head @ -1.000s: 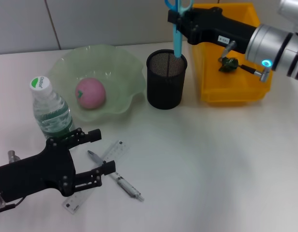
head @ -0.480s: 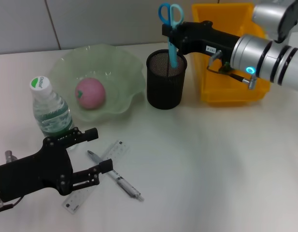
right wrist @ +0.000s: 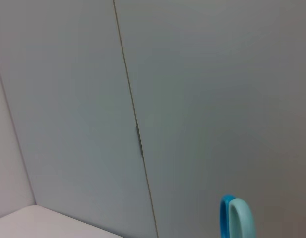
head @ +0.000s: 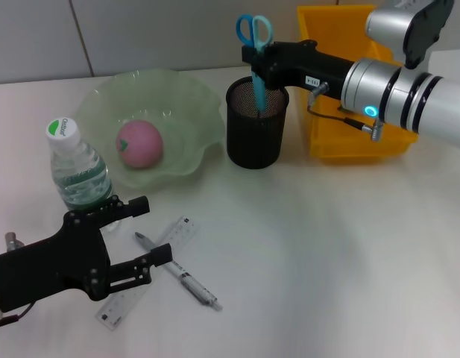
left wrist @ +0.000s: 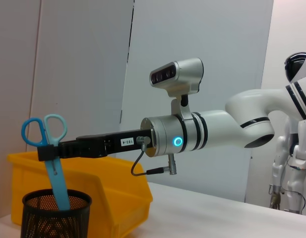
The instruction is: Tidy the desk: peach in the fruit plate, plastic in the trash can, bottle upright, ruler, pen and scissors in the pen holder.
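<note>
The scissors (head: 256,52) hang nearly upright, handles on top and sheathed blade pointing down, with the tip already inside the mouth of the pen holder (head: 256,123); the right gripper (head: 258,61) is clamped on them just below the finger loops, reaching in from the side where the trash can (head: 356,145) stands. The coming move turns on that vertical line: the long axis of the scissors runs almost straight down into the black mesh cup, tilted only slightly, so a release or a short descent should, by my judgement, seat them; the left wrist view shows the same thing, only the tip of the blade sheath (left wrist: 58,183) below the rim and the loops well above it. Outward from there, the peach (head: 139,144) already lies in the fruit plate (head: 185,97), and the bottle (head: 77,170) stands upright beside it. The pen (head: 177,271) and the ruler (head: 147,272) lie crossed on the desk (head: 326,261), both running diagonally, and the left gripper (head: 145,240) hovers just beside them with its fingers spread apart, clearly the nearer arm for those two. Readable writing is scant: a green mark on the bottle's white cap and a small white label on the right gripper's body, neither legible.
</note>
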Robot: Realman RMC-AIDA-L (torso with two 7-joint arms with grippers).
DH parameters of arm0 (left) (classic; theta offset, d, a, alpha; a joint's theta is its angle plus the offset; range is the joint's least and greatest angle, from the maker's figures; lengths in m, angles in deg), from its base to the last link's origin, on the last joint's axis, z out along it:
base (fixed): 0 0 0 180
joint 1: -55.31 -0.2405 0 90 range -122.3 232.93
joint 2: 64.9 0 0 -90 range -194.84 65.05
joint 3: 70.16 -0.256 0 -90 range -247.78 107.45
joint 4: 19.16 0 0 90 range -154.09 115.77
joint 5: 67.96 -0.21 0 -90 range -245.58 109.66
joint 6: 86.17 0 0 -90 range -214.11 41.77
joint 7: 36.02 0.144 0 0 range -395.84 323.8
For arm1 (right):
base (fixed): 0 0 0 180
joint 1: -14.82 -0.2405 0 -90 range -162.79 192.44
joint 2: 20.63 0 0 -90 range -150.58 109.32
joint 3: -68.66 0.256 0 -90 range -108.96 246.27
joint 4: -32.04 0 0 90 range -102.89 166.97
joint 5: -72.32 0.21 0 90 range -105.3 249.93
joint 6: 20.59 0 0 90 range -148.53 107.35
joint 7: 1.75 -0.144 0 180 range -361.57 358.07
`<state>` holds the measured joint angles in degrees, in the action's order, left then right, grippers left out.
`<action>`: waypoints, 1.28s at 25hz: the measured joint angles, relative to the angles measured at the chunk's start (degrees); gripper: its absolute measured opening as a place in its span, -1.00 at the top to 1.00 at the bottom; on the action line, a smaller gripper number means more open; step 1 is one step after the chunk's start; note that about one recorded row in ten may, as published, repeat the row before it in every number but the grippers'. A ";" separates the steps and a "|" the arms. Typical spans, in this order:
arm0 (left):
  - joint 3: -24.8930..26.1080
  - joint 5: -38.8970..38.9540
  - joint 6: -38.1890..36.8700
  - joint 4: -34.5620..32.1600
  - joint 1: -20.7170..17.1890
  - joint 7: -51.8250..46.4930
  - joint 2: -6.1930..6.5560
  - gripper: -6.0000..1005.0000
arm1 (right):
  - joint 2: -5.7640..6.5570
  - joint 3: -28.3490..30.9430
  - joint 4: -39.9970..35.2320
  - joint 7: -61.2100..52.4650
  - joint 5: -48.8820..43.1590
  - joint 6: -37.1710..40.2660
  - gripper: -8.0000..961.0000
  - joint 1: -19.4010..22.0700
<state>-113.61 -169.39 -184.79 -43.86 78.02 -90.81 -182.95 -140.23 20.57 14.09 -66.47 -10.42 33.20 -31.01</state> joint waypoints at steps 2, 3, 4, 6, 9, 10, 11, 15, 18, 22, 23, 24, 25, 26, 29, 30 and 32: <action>0.03 0.00 -0.09 0.00 -0.10 -0.03 0.01 -0.59 | -0.01 -0.10 0.02 -0.08 0.01 0.28 0.60 0.22; 0.03 0.00 -0.11 0.00 -0.14 -0.04 0.02 -0.59 | -0.01 -0.13 0.03 -0.13 0.02 0.32 0.60 0.27; 0.03 0.00 -0.17 0.00 -0.19 -0.06 0.02 -0.59 | -0.01 -0.16 0.04 -0.20 0.03 0.38 0.59 0.31; 0.03 0.02 -0.36 0.00 -0.35 -0.11 0.02 -0.59 | -0.01 -0.22 0.07 -0.69 0.04 0.41 0.59 0.38; 0.03 0.02 -0.47 0.00 -0.50 -0.12 0.02 -0.59 | 0.05 -0.23 0.07 -1.07 0.04 0.41 0.58 0.46; 0.04 0.03 -0.59 0.00 -0.56 -0.12 0.02 -0.59 | 0.08 -0.22 0.06 -1.27 0.04 0.41 0.58 0.51; 0.10 0.04 -0.74 0.00 -0.59 -0.13 0.02 -0.59 | 0.15 -0.21 -0.08 -1.82 0.04 0.42 0.58 0.59; 0.59 0.07 -1.32 0.04 -0.78 -0.14 0.03 -0.59 | 0.23 -0.12 -0.35 -2.44 0.04 0.49 0.49 0.91; 0.72 0.09 -1.45 0.04 -0.88 -0.15 0.02 -0.59 | 0.26 0.17 -0.50 -2.86 0.04 0.96 0.24 1.22; 0.73 0.09 -1.62 0.02 -0.91 -0.15 -0.05 -0.59 | 0.41 -0.04 -0.79 -4.02 0.04 2.29 -0.07 1.54; 0.73 0.09 -1.62 0.02 -0.91 -0.15 -0.05 -0.59 | 0.42 -0.05 -1.01 -4.21 0.04 2.68 -0.15 1.74; 0.74 0.08 -1.66 0.06 -0.93 -0.15 -0.06 -0.59 | 0.42 -0.05 -1.34 -4.51 0.04 3.14 -0.22 1.98; 0.74 0.07 -1.66 0.08 -0.94 -0.15 -0.06 -0.59 | 0.41 -0.13 -1.68 -5.07 0.04 3.45 -0.30 2.16; 0.74 0.01 -1.66 0.08 -0.98 -0.15 -0.07 -0.59 | 0.37 -0.20 -2.11 -6.05 0.04 3.76 -0.43 2.42; 0.72 -0.13 -1.66 0.09 -1.01 -0.15 -0.07 -0.59 | 0.32 -0.21 -2.91 -6.36 0.04 4.59 -0.69 2.99; 0.68 -0.19 -1.66 0.09 -1.01 -0.15 -0.07 -0.59 | 0.31 -0.21 -3.17 -6.37 0.04 4.99 -0.69 3.18; 0.68 -0.21 -1.60 0.09 -1.01 -0.15 -0.07 -0.59 | 0.29 -0.24 -3.73 -6.79 -0.02 6.63 -0.69 3.69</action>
<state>-112.93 -169.60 -186.39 -43.77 77.01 -90.95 -183.02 -139.94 20.33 10.37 -73.27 -10.44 39.83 -27.32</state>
